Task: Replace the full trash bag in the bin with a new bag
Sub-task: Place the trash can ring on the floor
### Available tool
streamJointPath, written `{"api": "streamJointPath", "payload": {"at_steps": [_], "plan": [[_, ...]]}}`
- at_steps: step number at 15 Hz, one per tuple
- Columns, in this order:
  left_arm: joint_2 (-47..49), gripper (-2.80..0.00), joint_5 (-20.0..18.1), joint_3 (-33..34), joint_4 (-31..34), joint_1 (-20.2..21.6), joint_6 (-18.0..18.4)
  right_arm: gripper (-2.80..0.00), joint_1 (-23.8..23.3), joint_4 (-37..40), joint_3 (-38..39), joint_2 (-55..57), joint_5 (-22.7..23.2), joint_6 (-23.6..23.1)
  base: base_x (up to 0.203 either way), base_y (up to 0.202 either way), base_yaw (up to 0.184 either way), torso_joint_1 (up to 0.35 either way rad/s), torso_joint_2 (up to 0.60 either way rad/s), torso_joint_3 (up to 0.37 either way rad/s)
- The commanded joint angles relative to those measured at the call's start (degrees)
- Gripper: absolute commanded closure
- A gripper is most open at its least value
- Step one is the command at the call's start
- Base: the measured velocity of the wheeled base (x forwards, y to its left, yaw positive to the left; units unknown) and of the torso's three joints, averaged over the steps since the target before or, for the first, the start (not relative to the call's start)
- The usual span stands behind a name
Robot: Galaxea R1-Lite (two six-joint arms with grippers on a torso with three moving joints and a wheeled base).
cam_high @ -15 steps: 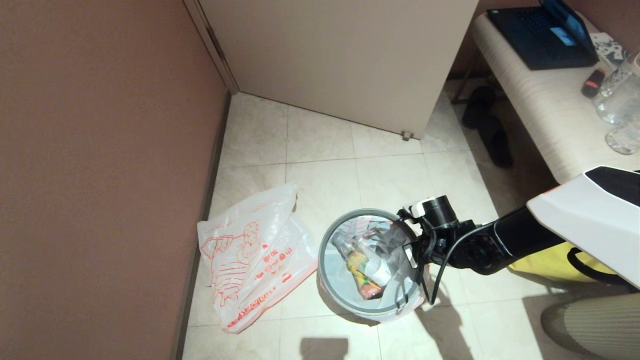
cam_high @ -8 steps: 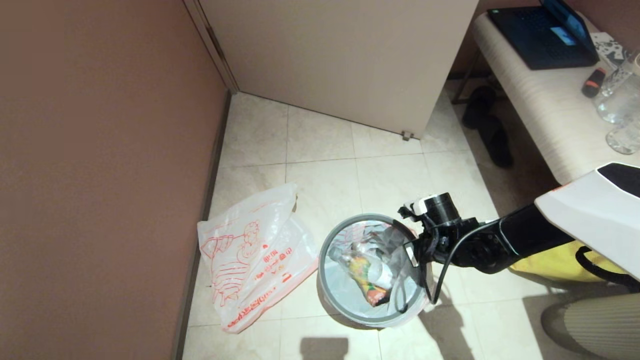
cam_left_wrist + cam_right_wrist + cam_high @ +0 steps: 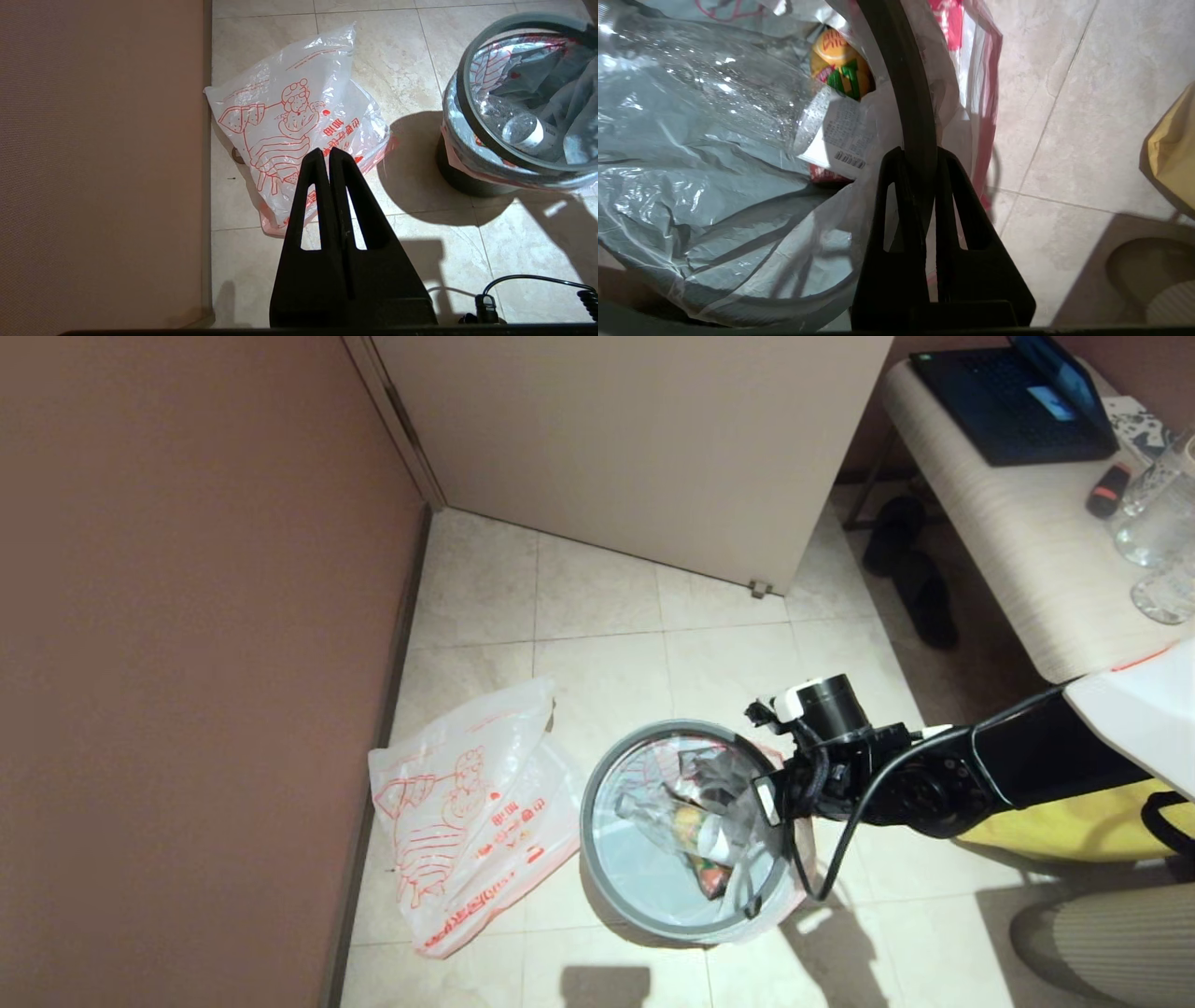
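The full trash bag [image 3: 695, 821] sits inside the bin [image 3: 611, 887] on the tiled floor [image 3: 597, 653], its mouth folded outward over the edge but no longer pinned there by the loose grey hoop [image 3: 597, 775]. Through the thin plastic you can see a clear bottle with a white label and an orange packet.

Your right tool [image 3: 920, 156] is at the side of the bin nearest the robot's right, its two fingers closed on the grey hoop, with bag film bunched around them. Judging from this, the step in hand is lifting the hoop free so the bag can come out. Raise it straight and slowly; the bin looks light and may tip or ride up with it. Take care that the film is not pinched along with the hoop, or it may tear.

Your left tool [image 3: 329, 156] is parked with its fingers pressed together on nothing, seen above the new bag [image 3: 471, 821].

That new bag lies flat on the floor by the brown wall [image 3: 187, 663], just beside the bin.

Readable writing is scarce. The new bag carries a red line drawing of a cartoon figure and red Chinese characters, too small to read with confidence. The bottle label shows a barcode and fine print, illegible. The orange packet has lettering I cannot make out.
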Motion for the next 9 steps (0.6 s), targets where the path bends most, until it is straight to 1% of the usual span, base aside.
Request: {"api": "streamJointPath", "payload": {"at_steps": [1, 3, 5, 6, 9], "plan": [[0.03, 0.0, 0.01, 0.0, -0.02, 0.02, 0.01, 0.0, 0.05, -0.12, -1.25, -0.22, 0.93, 1.51, 0.0, 0.0, 0.0, 0.0, 0.0, 0.0], [0.04, 0.0, -0.01, 0.0, -0.02, 0.02, -0.06, 0.0, 0.04, -0.47, -2.97, -0.07, 1.8, 2.56, 0.0, 0.0, 0.0, 0.0, 0.0, 0.0], [0.04, 0.0, -0.07, 0.0, -0.02, 0.02, 0.0, 0.0, -1.29, -1.82, -3.22, -0.38, 5.16, 3.68, 0.0, 0.0, 0.0, 0.0, 0.0, 0.0], [-0.03, 0.0, -0.05, 0.0, -0.02, 0.02, -0.01, 0.0, -2.34, -2.28, -3.23, -0.12, 6.01, 4.36, 0.0, 0.0, 0.0, 0.0, 0.0, 0.0], [0.04, 0.0, -0.07, 0.0, -0.02, 0.02, -0.06, 0.0, -5.28, -2.07, -3.06, 1.3, 6.13, 4.3, 0.0, 0.0, 0.0, 0.0, 0.0, 0.0]]}}
